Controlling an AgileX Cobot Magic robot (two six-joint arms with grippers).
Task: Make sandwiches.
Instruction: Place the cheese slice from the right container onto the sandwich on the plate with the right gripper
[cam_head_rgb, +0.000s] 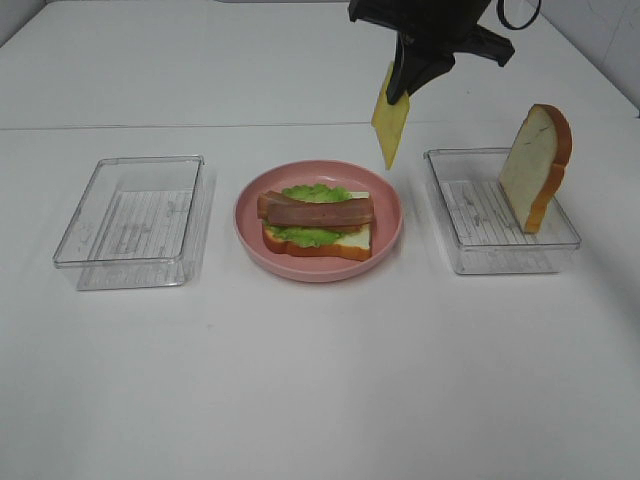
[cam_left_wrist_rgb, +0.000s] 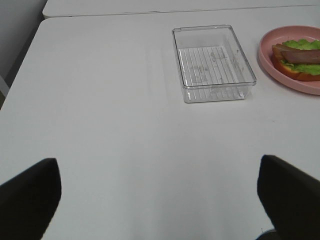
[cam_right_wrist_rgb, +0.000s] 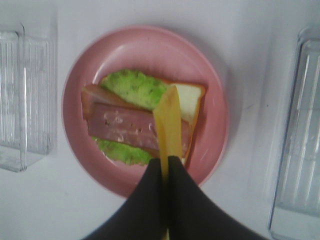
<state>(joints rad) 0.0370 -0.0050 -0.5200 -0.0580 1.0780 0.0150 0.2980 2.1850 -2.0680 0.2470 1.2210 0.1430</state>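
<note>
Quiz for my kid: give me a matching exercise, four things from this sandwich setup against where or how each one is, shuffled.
1 cheese slice
2 loose bread slice
3 bacon
4 left pincer

A on the lettuce on the pink plate
B standing on edge in the right tray
C open above the table
D hanging from the right pincer

Pairs: 1-D, 2-B, 3-A, 4-C

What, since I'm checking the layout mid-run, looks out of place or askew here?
The bread slice stands tilted on its edge in the right-hand tray rather than lying flat. The cheese dangling above the plate is just pinched in the right gripper, so not odd. Nothing spilled or damaged shows.
</note>
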